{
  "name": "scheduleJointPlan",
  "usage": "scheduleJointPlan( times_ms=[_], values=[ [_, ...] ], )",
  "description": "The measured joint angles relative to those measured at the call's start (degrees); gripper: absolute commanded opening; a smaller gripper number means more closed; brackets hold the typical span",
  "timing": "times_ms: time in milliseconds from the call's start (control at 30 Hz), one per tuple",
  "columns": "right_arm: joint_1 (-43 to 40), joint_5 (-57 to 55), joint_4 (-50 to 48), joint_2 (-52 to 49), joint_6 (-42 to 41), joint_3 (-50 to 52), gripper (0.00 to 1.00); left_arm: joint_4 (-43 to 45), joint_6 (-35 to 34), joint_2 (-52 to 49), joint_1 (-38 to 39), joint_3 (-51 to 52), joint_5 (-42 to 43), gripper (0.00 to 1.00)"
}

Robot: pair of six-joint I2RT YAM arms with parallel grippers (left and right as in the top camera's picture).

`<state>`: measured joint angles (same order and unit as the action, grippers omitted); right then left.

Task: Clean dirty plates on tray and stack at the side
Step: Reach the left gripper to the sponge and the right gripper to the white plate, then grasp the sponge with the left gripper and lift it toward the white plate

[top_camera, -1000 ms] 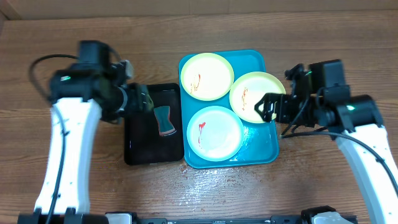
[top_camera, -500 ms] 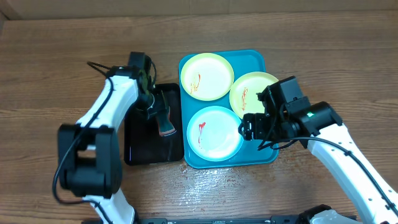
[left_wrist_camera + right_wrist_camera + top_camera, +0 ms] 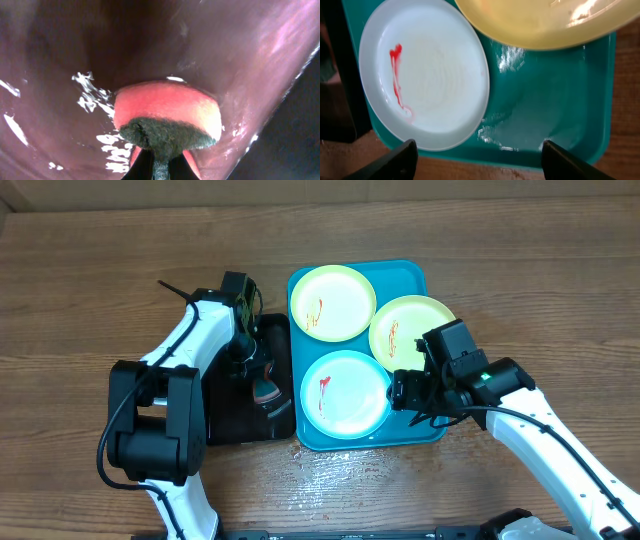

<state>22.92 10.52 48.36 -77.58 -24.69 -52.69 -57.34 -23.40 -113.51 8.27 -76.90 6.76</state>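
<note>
The large turquoise-blue rectangular plastic tray (image 3: 412, 276) sat in the middle of the brown wooden table (image 3: 100, 240), and all three round plastic plates were on it. One yellow-green plate (image 3: 332, 302) lay at the far left corner. A second yellow-green plate (image 3: 405, 328) lay to its right, hanging out over the tray's right rim. The pale teal plate (image 3: 345, 393) filled the near left corner. Each showed a red-orange smear on its whitish centre.

Just beside the tray's left edge lay a smaller black rectangular tray (image 3: 225, 420), wet and glossy. The left gripper (image 3: 260, 380) was down over it, its fingers pinched tight on a red-orange sponge with a dark green scouring face (image 3: 167, 117). The sponge hung just above the black tray's shiny bottom; I could not tell whether it touched.

The right gripper (image 3: 408, 392) hovered over the near right part of the turquoise tray, next to the teal plate. Its fingers (image 3: 402, 159) were spread wide with nothing between them. From its wrist view, the second yellow-green plate's edge overlapped the teal plate's rim.
</note>
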Motion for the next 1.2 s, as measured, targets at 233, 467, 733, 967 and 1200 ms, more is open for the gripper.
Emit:
scheduleJointPlan(
  times_ms=[233, 467, 733, 967, 1200],
  values=[
    [0.0, -0.3, -11.0, -1.1, 1.0, 6.4, 0.75, -10.0, 3.1, 0.0, 0.0, -7.7, -1.2, 0.04],
    [0.0, -0.3, -16.6, -10.9, 2.8, 7.3, 0.51, -18.1, 5.6, 0.0, 0.0, -18.7, -2.3, 0.04],
    [0.1, -1.9, -20.5, -15.0, 3.7, 7.4, 0.17, -19.9, 7.6, 5.4, 0.0, -22.5, -2.5, 0.04],
    [0.4, -5.0, -23.2, -15.7, 2.0, 7.4, 0.04, -19.1, 8.6, 12.6, 2.5, -23.3, -2.3, 0.04],
    [0.4, -5.2, -23.0, -15.7, 1.9, 7.4, 0.04, -13.7, 8.0, 9.9, 12.0, -23.2, -1.0, 0.04]
  ],
)
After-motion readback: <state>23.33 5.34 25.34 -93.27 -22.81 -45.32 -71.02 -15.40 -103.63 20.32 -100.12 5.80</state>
